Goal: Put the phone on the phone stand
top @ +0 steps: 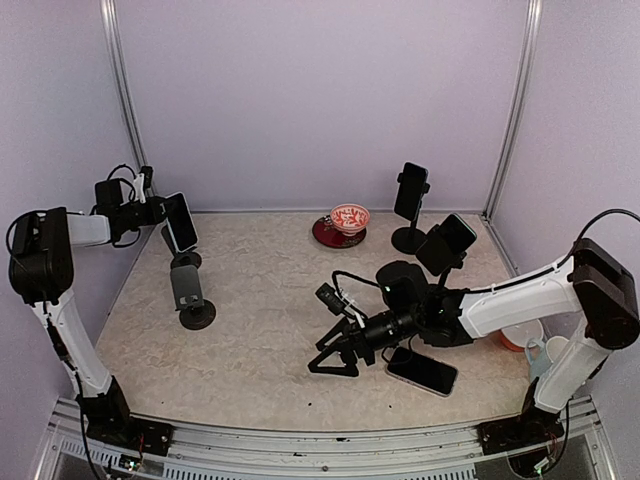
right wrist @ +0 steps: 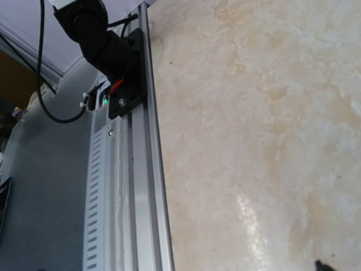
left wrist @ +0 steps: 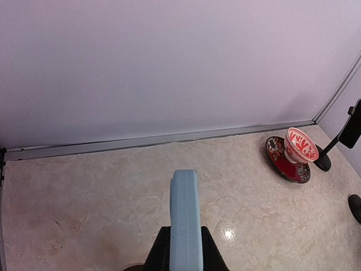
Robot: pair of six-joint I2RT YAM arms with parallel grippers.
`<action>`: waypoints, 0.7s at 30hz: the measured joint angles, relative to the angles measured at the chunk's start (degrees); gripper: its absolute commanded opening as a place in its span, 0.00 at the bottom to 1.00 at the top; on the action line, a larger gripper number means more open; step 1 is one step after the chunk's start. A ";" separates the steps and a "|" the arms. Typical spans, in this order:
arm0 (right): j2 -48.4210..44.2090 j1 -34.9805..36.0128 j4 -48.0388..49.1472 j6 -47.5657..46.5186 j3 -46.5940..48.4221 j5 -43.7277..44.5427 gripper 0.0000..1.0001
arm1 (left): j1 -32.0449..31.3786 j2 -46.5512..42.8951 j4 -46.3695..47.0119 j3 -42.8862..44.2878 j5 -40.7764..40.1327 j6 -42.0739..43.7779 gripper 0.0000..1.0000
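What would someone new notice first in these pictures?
The left gripper holds a phone up by the left wall, near an empty grey stand. Mid-table, the right gripper lies low with jaws wide open, beside a second phone lying flat. A red patterned bowl sits at the back.

No writing, label, brand or number can be read anywhere.

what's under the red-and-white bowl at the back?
A dark red saucer, its patterned rim showing around the bowl. The saucer's middle is covered by the bowl, so nothing there can be seen.
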 measured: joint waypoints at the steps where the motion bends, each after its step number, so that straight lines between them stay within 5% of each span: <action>1: 0.02 0.00 0.00 -0.02 0.17 0.00 1.00 | -0.11 0.00 -0.35 0.00 -0.33 0.09 0.00; 21: 0.04 0.33 -0.11 -0.04 0.35 0.00 1.00 | -0.28 -1.70 -0.87 -2.25 -2.60 -0.66 0.00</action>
